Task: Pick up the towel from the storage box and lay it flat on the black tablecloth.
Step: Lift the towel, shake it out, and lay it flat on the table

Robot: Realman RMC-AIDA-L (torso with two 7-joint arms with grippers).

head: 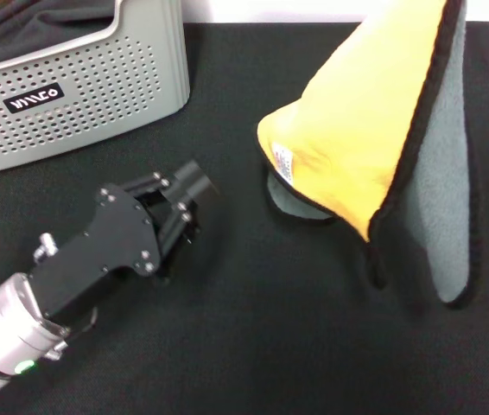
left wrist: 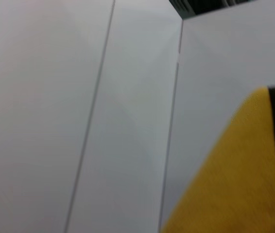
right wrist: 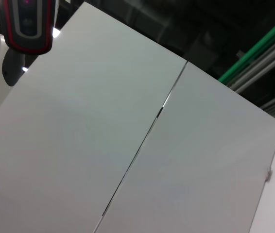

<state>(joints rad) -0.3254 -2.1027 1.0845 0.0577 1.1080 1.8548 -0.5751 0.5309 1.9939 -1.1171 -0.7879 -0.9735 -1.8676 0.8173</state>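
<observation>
At the upper left of the head view stands the storage box [head: 80, 95], a light grey basket with dotted sides and a black label on its front wall. Dark charcoal fabric [head: 37, 26] lies bunched inside it. The box rests on the black tablecloth [head: 253, 337], which covers the table across the frame.

In the upper right, the towel [head: 374, 130] hangs lifted from above, its top running out of the frame. The yellow-orange side faces the camera and the grey-green side shows along the right fold. Its lower folds touch the tablecloth, and a small white tag sits near its left edge.

The left gripper [head: 194, 194] is held well above the tablecloth at the lower left, pointing toward the towel; its jaws look close together and hold nothing. The right gripper is out of sight in every view. The left wrist view catches a yellow corner of the towel [left wrist: 234, 179] against pale wall panels [left wrist: 79, 121].
</observation>
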